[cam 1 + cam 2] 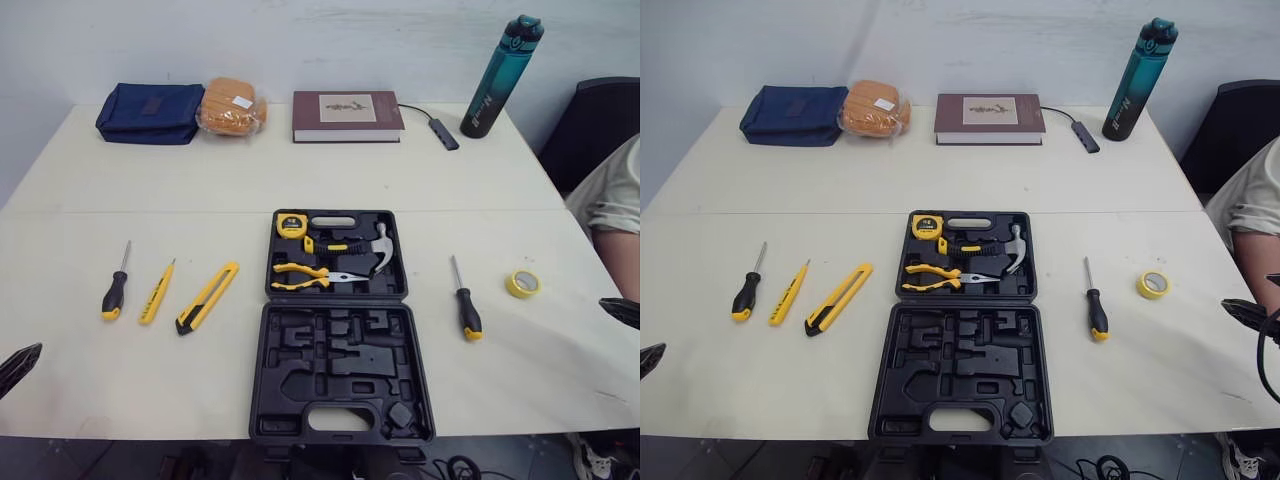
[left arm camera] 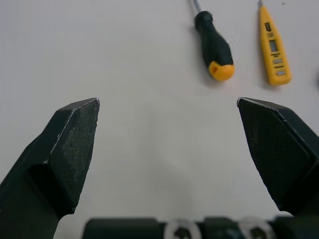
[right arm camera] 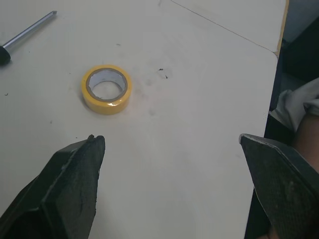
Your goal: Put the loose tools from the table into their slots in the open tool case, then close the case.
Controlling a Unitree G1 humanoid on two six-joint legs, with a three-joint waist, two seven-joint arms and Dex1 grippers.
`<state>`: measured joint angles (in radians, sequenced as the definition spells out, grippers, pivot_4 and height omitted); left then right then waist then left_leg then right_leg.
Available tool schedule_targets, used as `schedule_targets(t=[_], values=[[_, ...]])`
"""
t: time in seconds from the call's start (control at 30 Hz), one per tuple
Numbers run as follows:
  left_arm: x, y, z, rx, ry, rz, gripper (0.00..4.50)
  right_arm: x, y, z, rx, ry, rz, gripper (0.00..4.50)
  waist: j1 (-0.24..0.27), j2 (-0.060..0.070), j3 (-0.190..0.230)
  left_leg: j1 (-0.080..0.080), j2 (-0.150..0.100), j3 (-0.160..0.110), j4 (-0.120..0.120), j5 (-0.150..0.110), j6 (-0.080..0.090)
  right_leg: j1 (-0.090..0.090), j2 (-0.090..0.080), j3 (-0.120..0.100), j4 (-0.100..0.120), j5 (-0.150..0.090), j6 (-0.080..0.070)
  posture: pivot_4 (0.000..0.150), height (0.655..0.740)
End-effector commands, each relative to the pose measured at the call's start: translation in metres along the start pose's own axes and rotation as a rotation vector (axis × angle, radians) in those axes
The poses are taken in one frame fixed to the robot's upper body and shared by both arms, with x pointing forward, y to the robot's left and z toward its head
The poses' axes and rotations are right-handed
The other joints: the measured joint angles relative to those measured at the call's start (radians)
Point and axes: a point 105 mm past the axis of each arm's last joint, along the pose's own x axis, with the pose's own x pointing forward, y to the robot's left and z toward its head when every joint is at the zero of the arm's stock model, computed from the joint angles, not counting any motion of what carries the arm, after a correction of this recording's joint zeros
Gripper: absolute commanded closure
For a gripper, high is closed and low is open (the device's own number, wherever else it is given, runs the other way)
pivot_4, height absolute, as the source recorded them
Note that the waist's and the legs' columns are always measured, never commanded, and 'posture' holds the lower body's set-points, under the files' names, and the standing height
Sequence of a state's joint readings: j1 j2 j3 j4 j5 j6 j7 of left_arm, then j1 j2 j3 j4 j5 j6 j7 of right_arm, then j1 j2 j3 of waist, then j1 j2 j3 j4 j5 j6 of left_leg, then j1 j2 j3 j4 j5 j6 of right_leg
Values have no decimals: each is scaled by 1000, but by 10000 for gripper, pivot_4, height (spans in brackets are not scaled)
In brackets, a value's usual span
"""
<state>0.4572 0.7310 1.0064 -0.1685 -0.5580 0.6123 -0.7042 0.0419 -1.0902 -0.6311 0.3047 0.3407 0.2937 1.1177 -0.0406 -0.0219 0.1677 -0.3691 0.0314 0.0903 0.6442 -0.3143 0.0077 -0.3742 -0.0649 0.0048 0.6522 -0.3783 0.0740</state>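
Nearest: my left gripper hangs over the bare table at its near left edge, jaws spread wide and holding nothing. My right gripper hangs over the near right edge, equally wide and empty, with the yellow roll of tape just ahead of its fingers. Centre: the case lies open and flat. Its near half shows bare moulded slots. Its far half holds pliers, a hammer and a tape measure. On the table to the left of the case lie 3 loose tools, well apart from it: a knife closest, a yellow tester pen next, then the left screwdriver. To the right lies the right screwdriver, between the case and the roll of tape. Far edge, left to right: a blue pouch, a bag of bread, a book and an upright bottle. A person's sleeve shows at the right margin.
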Motion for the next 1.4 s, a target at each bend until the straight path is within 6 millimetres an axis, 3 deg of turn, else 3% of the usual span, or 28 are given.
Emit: schedule_targets(t=[0.03,0.17,0.27,0.37,0.5,0.7,1.07,1.17,1.3,1.4], values=[[9,-8,15,24,-25,12,293,8,16,34,-38,-99,68,20,-2,0,0,0,0,0,0,0,0,0,0,0,0,0,0,1500,7400],[24,-16,20,-27,-8,22,293,28,56,69,-134,-169,205,20,-10,0,0,0,0,0,0,1,0,0,1,0,1,0,1,1500,7400],[38,-19,20,-46,39,21,293,43,108,112,-201,-295,385,20,-16,0,1,0,0,-1,0,1,0,0,1,0,2,0,1,1500,7400],[54,-21,17,-74,98,6,293,43,157,149,-239,-408,612,20,-15,1,2,0,0,-1,1,2,-1,-1,1,0,3,1,1,1500,7400],[70,-26,14,-104,147,-31,293,34,196,175,-277,-480,820,20,-11,0,3,-2,0,-2,0,2,-1,-1,1,-2,2,1,1,1500,7400],[94,-31,6,-78,193,-58,293,21,231,209,-277,-602,1037,20,-12,-2,3,-3,-1,-2,2,1,-1,-1,-1,-3,0,1,1,1500,7400],[122,-50,-4,-23,243,-98,293,29,249,223,-249,-654,1119,20,-9,-2,3,-3,-1,-2,1,2,-1,-2,-2,-5,1,1,1,1500,7400],[125,-55,-9,-24,258,-114,8434,31,250,225,-250,-661,1115,0,-8,-2,3,-3,-1,-2,1,2,-1,-2,-2,-5,2,1,1,1500,7400],[131,-55,-23,-79,297,-93,25095,32,251,226,-249,-672,1108,0,-2,-1,3,-3,-1,-2,1,2,0,-2,-2,-5,2,1,1,1500,7400],[135,-59,-17,-122,264,-99,36597,32,252,228,-249,-678,1105,0,9,2,2,-2,-2,-2,2,2,0,-2,-3,-6,2,1,2,1500,7400]])
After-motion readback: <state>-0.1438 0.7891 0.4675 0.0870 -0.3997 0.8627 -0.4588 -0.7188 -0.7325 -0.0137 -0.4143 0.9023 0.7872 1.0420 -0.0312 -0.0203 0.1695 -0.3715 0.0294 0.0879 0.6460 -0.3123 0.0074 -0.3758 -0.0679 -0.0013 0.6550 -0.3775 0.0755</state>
